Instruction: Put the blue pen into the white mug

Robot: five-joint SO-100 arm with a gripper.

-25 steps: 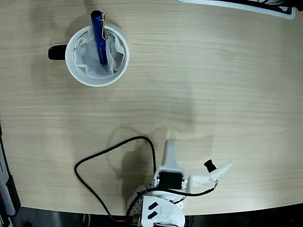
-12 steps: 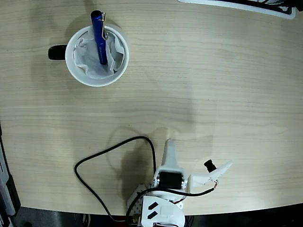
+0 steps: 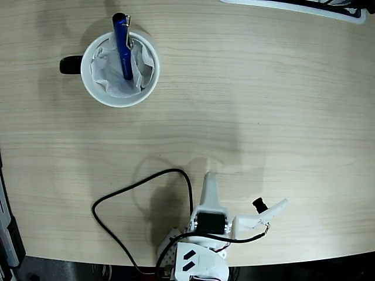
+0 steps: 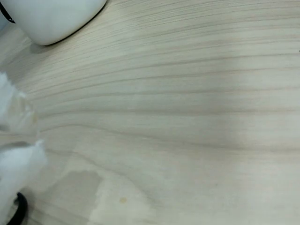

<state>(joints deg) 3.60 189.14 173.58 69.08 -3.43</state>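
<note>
- The blue pen stands tilted inside the white mug, its lower end buried in the crumpled white paper that lines the mug and its dark cap end leaning out over the far rim in the fixed view.
- The placing appears complete; the step in hand is judged to be parking the arm clear of the mug.
- The gripper sits well apart from the mug, low at the near edge of the bench, folded close to the arm's base.
- Jaw state: the fixed view shows one slim white finger pointing toward the mug, and nothing lies between the jaws; they are fully shut.
- In the wrist view, only the mug's white wall shows at the upper left corner; the pen is out of frame there.
- The black cable loops on the bench beside the base, on the mug's side.
- To finish well: keep the arm still or retract slowly, avoid dragging the cable, and avoid any sweep toward the mug, as the leaning pen could tip out if the mug is jolted.
</note>
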